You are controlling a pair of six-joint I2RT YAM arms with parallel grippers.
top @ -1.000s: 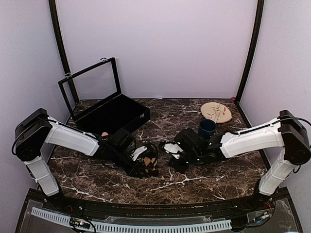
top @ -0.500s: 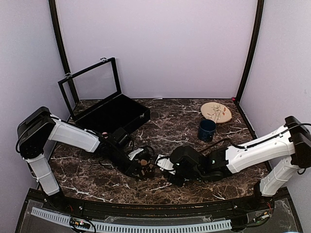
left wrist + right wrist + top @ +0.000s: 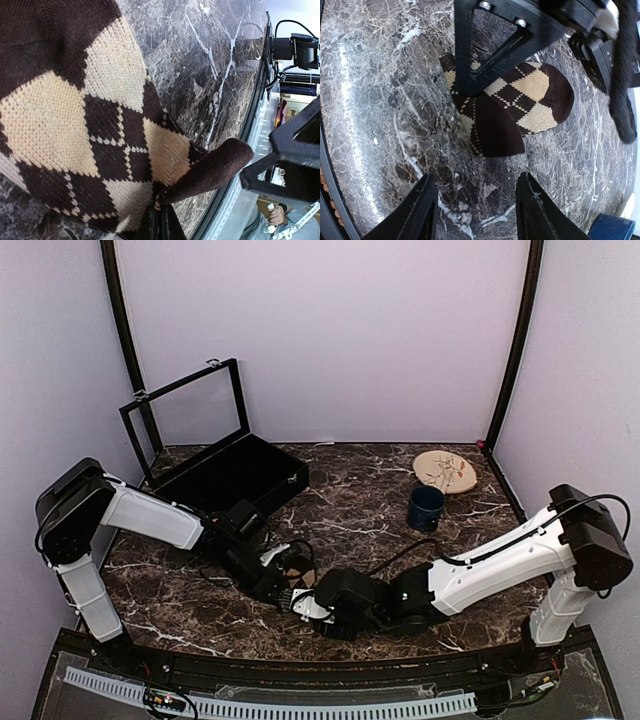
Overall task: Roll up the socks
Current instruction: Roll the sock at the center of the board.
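A brown and cream argyle sock [image 3: 85, 115] lies folded on the marble table near the front middle. It also shows in the right wrist view [image 3: 520, 105] and only partly in the top view [image 3: 296, 566]. My left gripper [image 3: 160, 226] is shut on the sock's edge, where a brown flap sticks out; it shows in the left wrist view. My right gripper [image 3: 480, 210] is open and empty, its fingers [image 3: 424, 212] just short of the sock's dark end. In the top view the right gripper [image 3: 308, 603] sits right next to the left one.
A black case [image 3: 225, 475] with its lid up stands at the back left. A blue mug [image 3: 426, 507] and a round wooden plate [image 3: 445, 471] are at the back right. The table's front edge [image 3: 300, 658] is close to both grippers.
My right arm has swung left and toward the front edge, up to the sock. My left gripper has kept hold of the sock, and it is now more covered.
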